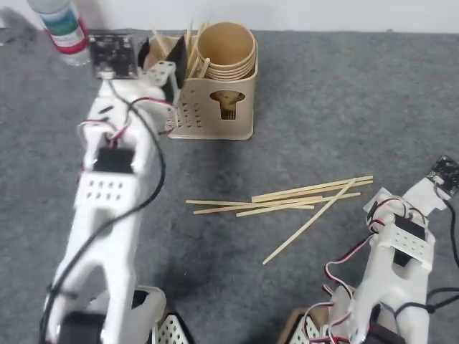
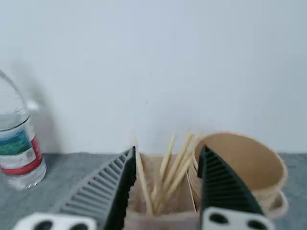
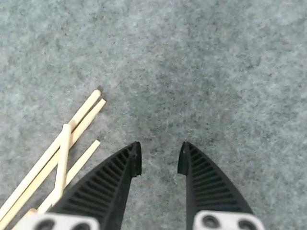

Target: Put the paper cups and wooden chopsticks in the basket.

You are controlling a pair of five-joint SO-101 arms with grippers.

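Note:
A beige basket (image 1: 215, 107) stands at the back of the grey mat. It holds stacked paper cups (image 1: 228, 49) and several upright wooden chopsticks (image 1: 192, 51). My left gripper (image 1: 159, 61) hovers at the basket's left compartment. In the left wrist view this gripper (image 2: 165, 160) is open, with the upright chopsticks (image 2: 165, 167) between its fingers and the cups (image 2: 244, 163) beside them. Several loose chopsticks (image 1: 287, 197) lie on the mat's middle. My right gripper (image 3: 159, 160) is open over bare mat, just beside the ends of those chopsticks (image 3: 62, 148).
A plastic water bottle (image 1: 63, 25) stands at the back left near the basket, also seen as the bottle (image 2: 17, 148) in the left wrist view. The right arm (image 1: 398, 258) stands at the front right. A white wall runs behind the mat.

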